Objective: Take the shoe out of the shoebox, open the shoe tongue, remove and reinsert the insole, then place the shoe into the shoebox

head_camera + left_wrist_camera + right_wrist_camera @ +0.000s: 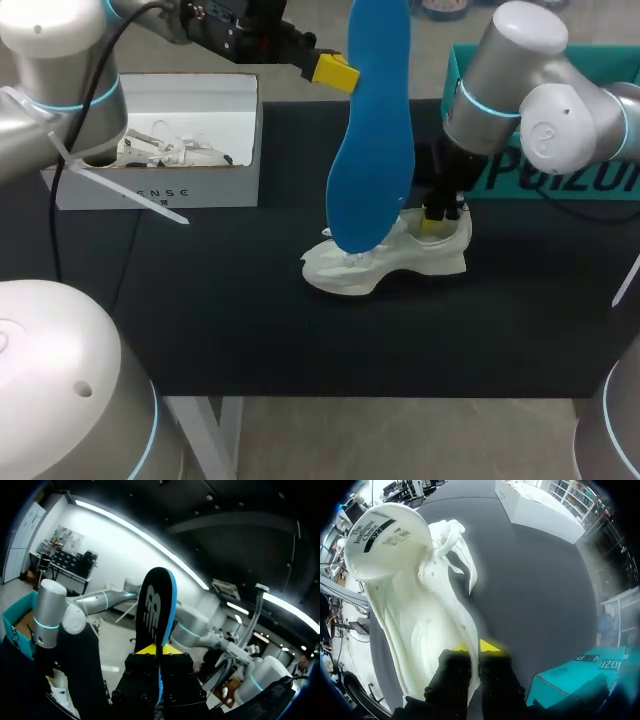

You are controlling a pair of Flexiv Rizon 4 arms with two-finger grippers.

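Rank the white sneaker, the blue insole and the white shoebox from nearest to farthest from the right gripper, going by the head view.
1. White sneaker: the right gripper grips its heel.
2. Blue insole: upright, just to the gripper's left, held in the left gripper.
3. White shoebox: far off at the view's left.

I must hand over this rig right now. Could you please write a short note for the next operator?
The left claw is shut on the blue insole and holds it upright over the table, its lower end close to the shoe.
The right claw is shut on the rear rim of the shoe, which stands on its sole mid-table.
The white box is open at the far left.
Done: shoe out, insole out.
Left: put the insole back in, then place the shoe in the box.
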